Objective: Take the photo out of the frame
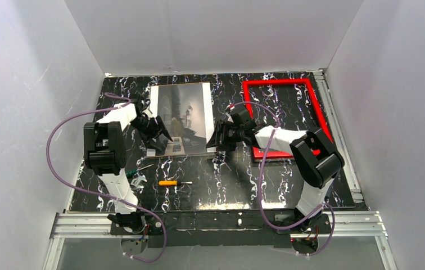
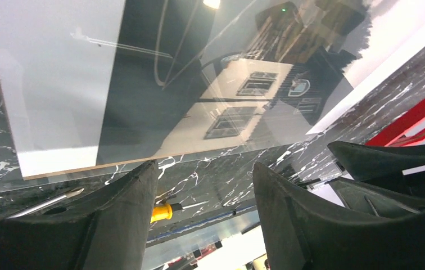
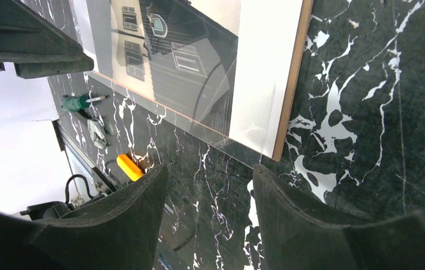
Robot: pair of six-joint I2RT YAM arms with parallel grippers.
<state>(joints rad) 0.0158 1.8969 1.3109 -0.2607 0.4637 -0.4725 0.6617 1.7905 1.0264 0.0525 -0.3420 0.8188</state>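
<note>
Right gripper [image 3: 209, 174] jaws apart, photo [image 3: 199, 73] corner beyond, marbled table [image 3: 362, 112]

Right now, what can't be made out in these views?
- frame: near-right corner hidden by the right arm, top view.
- photo: part of left edge covered by the left tool, top view; contact there unclear.
- photo's image: washed out by reflections, left wrist view.
- small items left of the yellow screwdriver: too small to name, top view.
</note>
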